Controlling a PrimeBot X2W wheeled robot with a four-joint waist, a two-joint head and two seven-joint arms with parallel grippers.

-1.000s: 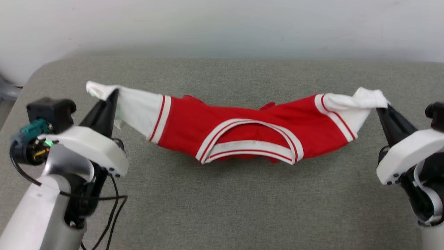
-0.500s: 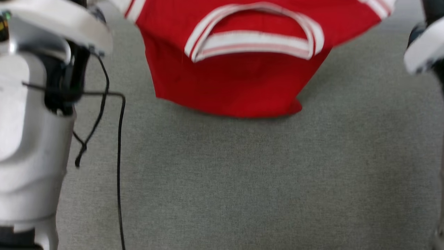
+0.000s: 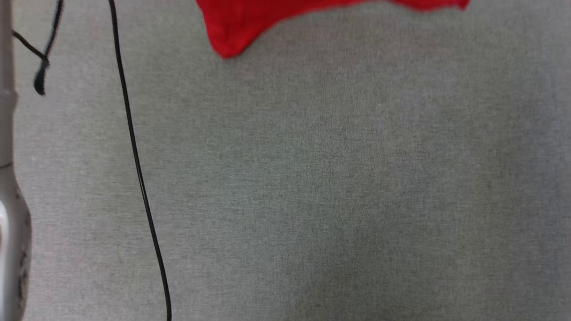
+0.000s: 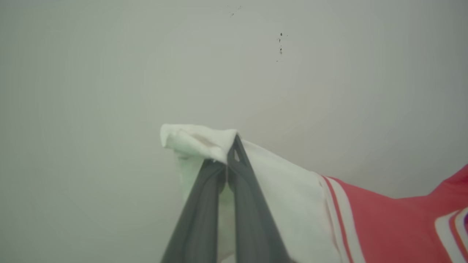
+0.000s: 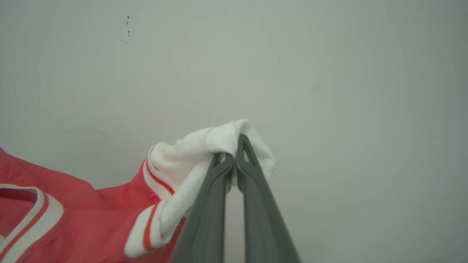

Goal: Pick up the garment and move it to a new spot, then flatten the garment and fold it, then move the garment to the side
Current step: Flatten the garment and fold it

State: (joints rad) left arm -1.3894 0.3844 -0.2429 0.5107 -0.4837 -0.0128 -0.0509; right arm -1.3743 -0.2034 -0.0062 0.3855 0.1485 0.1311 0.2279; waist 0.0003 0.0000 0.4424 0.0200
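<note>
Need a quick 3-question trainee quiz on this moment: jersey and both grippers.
1. True or false: the left gripper is shut on a white sleeve of the garment.
2. What does the right gripper pinch? A) collar B) white sleeve C) hem
3. Fill in: in the head view, the garment's red cloth shows at the ___ edge, above the grey surface.
Key: 1 true; 2 B; 3 top.

The left gripper [image 4: 227, 157] and the right gripper [image 5: 233, 157] look alike: two long, matt dark-grey fingers [image 4: 252, 219] each, tapering to slim tips, with a small triangular slot just below one tip. Back from the left gripper, a pale grey forearm [image 3: 9, 223], speckled dark, carries thin black cables [image 3: 134, 156].
</note>
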